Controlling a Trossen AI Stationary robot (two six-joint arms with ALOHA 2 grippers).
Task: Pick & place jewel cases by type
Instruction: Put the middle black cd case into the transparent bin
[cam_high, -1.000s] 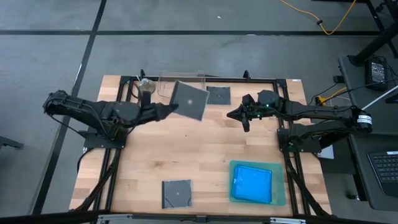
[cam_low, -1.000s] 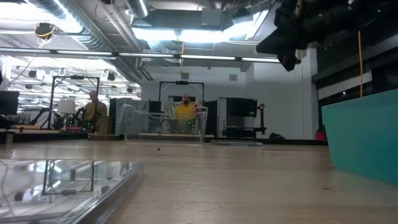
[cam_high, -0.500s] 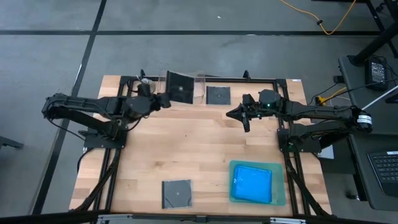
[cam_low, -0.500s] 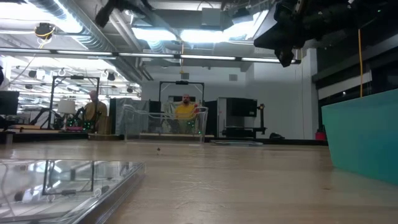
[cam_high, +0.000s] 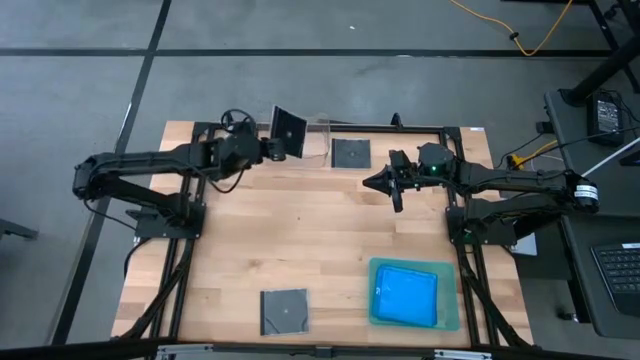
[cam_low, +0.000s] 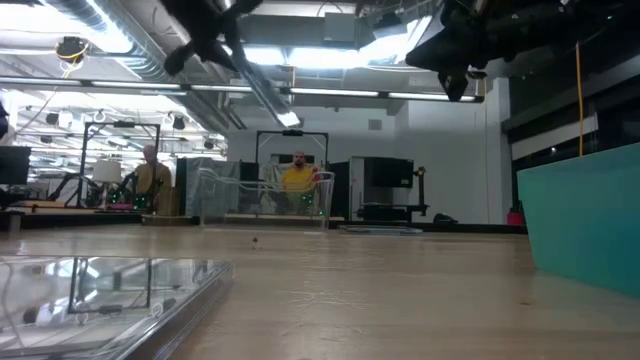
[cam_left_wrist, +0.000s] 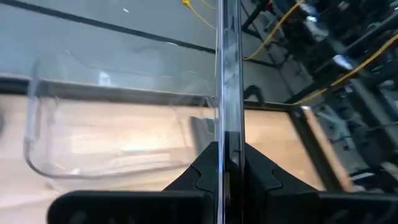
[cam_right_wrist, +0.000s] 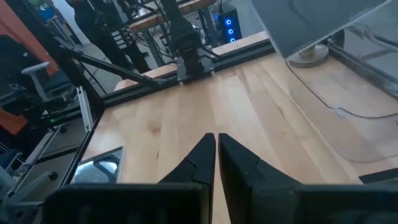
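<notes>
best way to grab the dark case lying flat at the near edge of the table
Probably by an outer edge: the dark case lies flat on the table, apart from the green tray. Come from above, one finger working under the rim, since the low view shows it thin.

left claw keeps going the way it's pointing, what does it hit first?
Probably the clear tub. The left claw, shut on a dark CD case held on edge, points toward the table's far edge, where the tub stands. The case's leading edge would likely meet the tub before the claw does, though depth is unclear.
</notes>
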